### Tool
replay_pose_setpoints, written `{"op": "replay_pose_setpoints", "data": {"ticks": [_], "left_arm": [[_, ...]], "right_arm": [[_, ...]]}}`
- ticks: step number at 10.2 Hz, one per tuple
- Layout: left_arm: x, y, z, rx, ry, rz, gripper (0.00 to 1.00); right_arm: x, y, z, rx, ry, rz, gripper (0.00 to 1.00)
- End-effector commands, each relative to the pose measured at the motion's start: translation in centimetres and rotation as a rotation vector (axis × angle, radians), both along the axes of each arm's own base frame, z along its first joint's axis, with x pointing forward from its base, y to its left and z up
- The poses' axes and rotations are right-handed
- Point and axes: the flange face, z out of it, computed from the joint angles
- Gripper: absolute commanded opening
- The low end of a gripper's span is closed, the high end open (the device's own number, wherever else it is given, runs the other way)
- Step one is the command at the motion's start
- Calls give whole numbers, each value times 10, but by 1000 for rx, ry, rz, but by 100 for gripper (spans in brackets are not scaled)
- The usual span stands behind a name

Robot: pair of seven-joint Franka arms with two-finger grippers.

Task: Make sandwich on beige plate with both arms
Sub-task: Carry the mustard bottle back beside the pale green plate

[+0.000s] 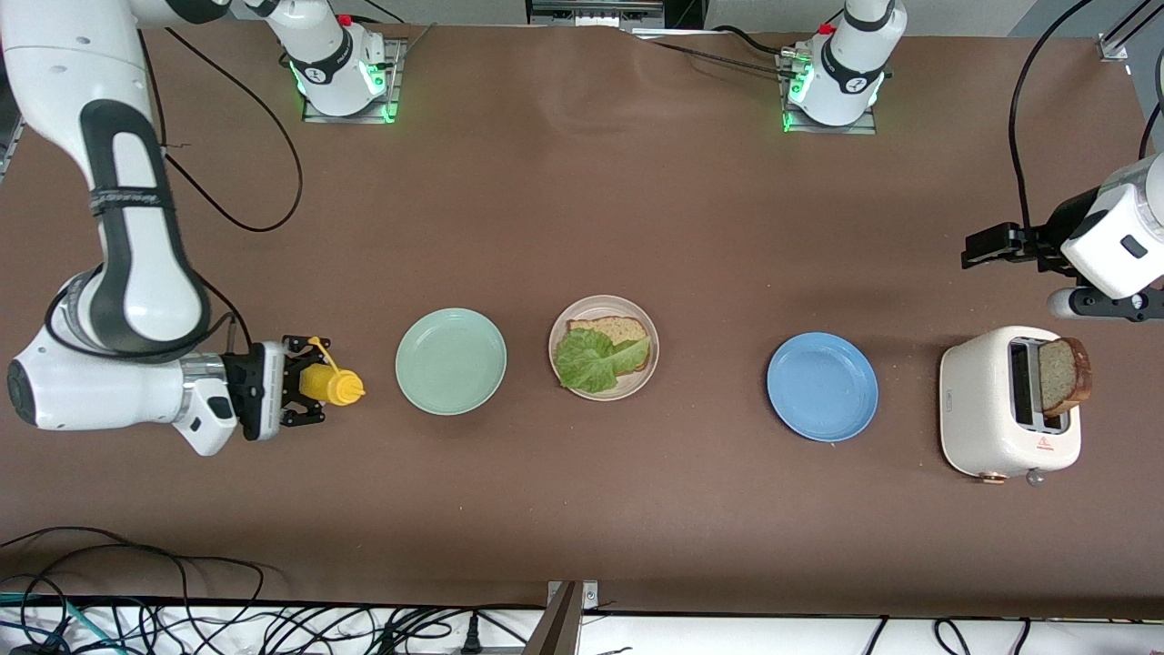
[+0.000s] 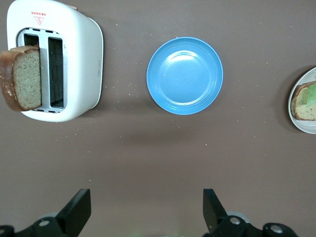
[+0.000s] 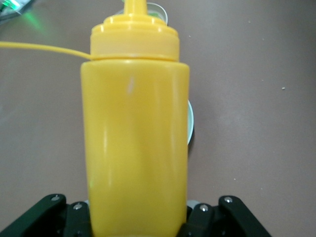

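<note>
At lower left of the front view, the right gripper (image 1: pixel 305 393) clenches a yellow squeeze bottle (image 1: pixel 332 385). At center, the beige plate (image 1: pixel 603 347) holds bread (image 1: pixel 611 329), seemingly one slice, and lettuce (image 1: pixel 593 360). At right edge, the left gripper (image 1: pixel 991 246) gapes empty.

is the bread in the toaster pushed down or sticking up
Sticking up. The bread slice stands well above its slot in the toaster, with most of its speckled face and brown crust showing; the second slot looks empty.
</note>
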Motion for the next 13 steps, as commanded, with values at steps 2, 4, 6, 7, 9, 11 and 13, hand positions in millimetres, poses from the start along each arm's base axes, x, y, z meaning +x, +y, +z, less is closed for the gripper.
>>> {"op": "replay_pose_setpoints", "data": {"ticks": [2, 4, 6, 7, 9, 11, 13], "left_arm": [[3, 0, 5, 27, -9, 0, 100], [3, -1, 5, 29, -9, -2, 100], [3, -1, 5, 30, -9, -2, 100], [3, -1, 5, 30, -9, -2, 100], [3, -1, 5, 30, -9, -2, 100], [3, -1, 5, 30, -9, -2, 100], [3, -1, 5, 30, -9, -2, 100]], "right_arm": [[-27, -46, -61, 246, -37, 23, 0], [-49, -73, -126, 431, -54, -22, 0], [-69, -88, -174, 587, -35, -48, 0], [-80, -90, -196, 695, -13, -87, 0], [-84, -85, -198, 770, -38, -66, 0], [-88, -81, -206, 813, -108, -12, 0], [-87, -75, -202, 823, -122, 12, 0]]}}
